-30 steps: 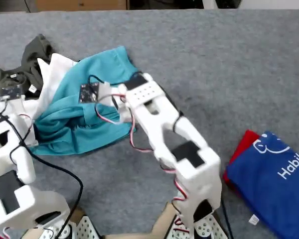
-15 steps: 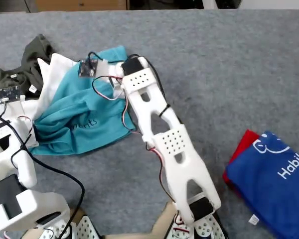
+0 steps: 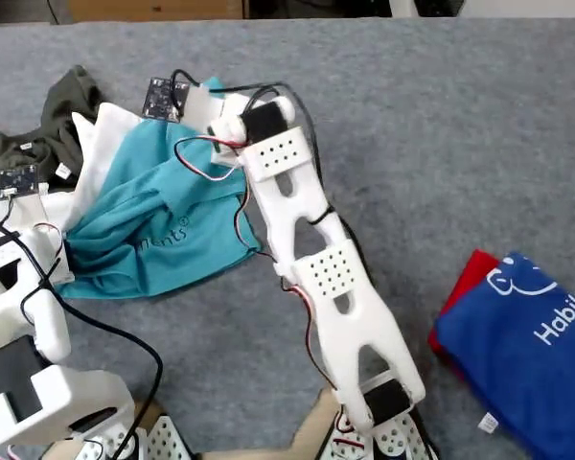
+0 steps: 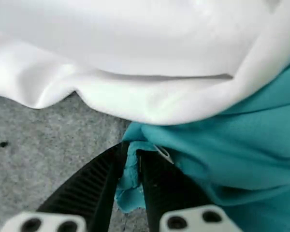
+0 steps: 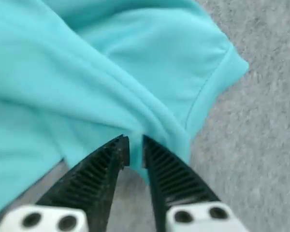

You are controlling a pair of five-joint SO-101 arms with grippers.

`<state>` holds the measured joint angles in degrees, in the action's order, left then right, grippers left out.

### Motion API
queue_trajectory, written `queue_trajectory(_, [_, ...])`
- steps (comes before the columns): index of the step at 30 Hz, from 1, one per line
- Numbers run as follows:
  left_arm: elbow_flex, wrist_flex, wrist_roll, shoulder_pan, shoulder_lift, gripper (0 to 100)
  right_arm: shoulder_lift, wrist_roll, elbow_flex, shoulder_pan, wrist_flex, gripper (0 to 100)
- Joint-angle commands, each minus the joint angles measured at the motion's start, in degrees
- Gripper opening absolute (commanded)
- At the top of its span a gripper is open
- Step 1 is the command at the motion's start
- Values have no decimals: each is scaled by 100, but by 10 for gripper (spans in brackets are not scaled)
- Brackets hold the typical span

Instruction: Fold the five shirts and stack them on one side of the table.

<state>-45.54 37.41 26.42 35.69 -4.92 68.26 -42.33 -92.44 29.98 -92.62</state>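
Left gripper [image 4: 133, 151] is clamping jaws on the teal shirt [image 3: 139, 240], upper left, and right gripper is slightly open above it; spreading it flat seems next.

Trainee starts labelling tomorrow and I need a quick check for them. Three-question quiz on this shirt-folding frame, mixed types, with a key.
1. True or false: the right pincer hangs open, holding nothing.
2. What does the left pincer pinch? A) a sock B) the edge of the teal shirt C) a towel
3. Fill in: at the right of the high view, the blue shirt lies on a ___ shirt.

Key
1. True: it is slightly open above the teal shirt.
2. B
3. The red shirt.
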Motion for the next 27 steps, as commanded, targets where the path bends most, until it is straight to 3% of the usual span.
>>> queue_trajectory(1, [0,-97,-62,44,-189,19,-875,35,-312,40,-826,183])
queue_trajectory(10, [0,-97,-62,44,-189,19,-1270,-70,4,-470,-985,192])
queue_trajectory(18, [0,-97,-62,44,-189,19,-1596,-105,2167,-40,-844,121])
queue_trajectory(22, [0,-88,-62,9,-189,19,-1288,-149,2413,-4,-501,119])
queue_trajectory(27, [0,-88,-44,-35,-189,19,-971,-905,2431,57,-914,119])
